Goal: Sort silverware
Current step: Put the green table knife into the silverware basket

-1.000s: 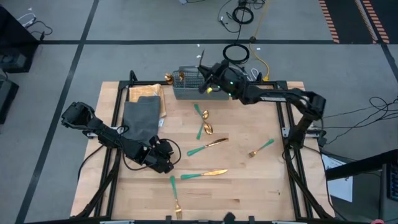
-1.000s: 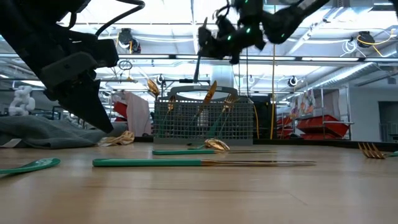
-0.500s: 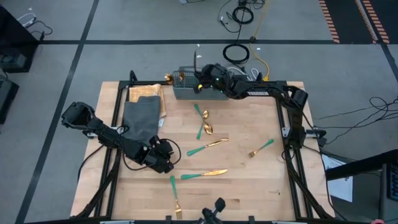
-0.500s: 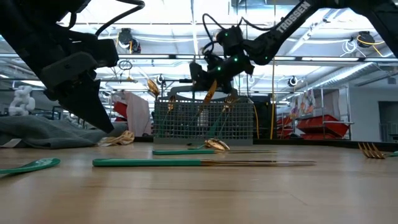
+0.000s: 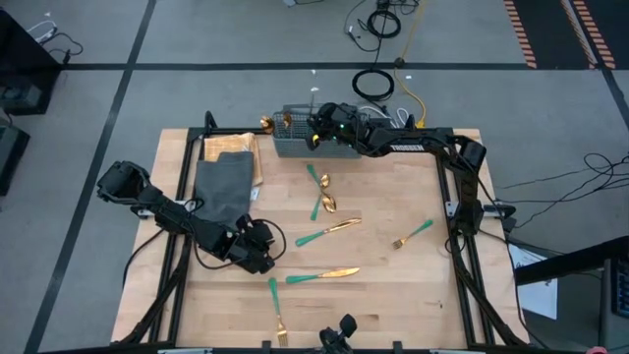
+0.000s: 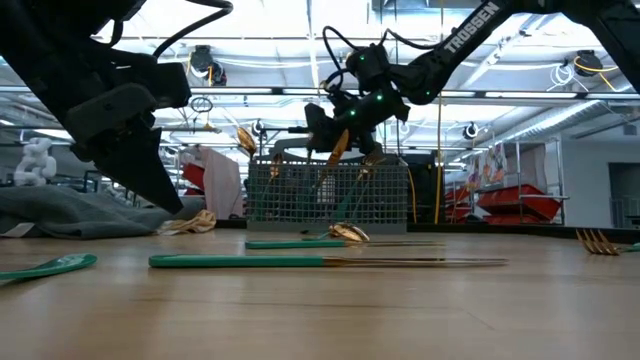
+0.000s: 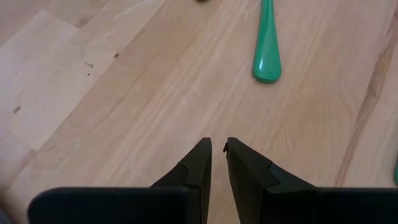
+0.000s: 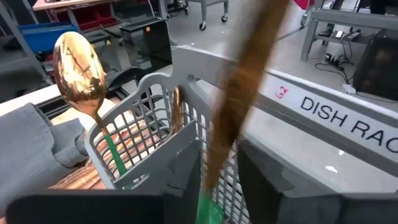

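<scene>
My right gripper [image 5: 316,128] hangs over the grey mesh basket [image 5: 295,147] at the table's far edge, opening around a piece of silverware [image 8: 249,68] with a long gold head. Other pieces stand in the basket, among them a gold spoon [image 8: 78,56]. On the table lie two spoons [image 5: 320,193], a knife [image 5: 329,229], a fork [image 5: 413,234], another knife [image 5: 322,275] and a fork [image 5: 276,310]. My left gripper [image 5: 257,246] waits part open, low over the wood left of the middle; a teal handle end [image 7: 266,62] lies ahead of it. My right gripper is releasing the piece between its two fingers, near where the teal handle [image 8: 208,208] meets the gold head. The gold head sticks up out of the basket. The piece is lifted clear of the table; the basket wall hides its lower end.
A dark grey cloth [image 5: 224,187] lies on a brown sheet at the table's far left. Cables sit on the floor behind the basket. Bare wood shows along the table's right side and near edge.
My right gripper has moved down and slightly toward the table's left, from high above the basket to just over its rim, carrying the piece down with it. Most of that drop came in the first half second.
</scene>
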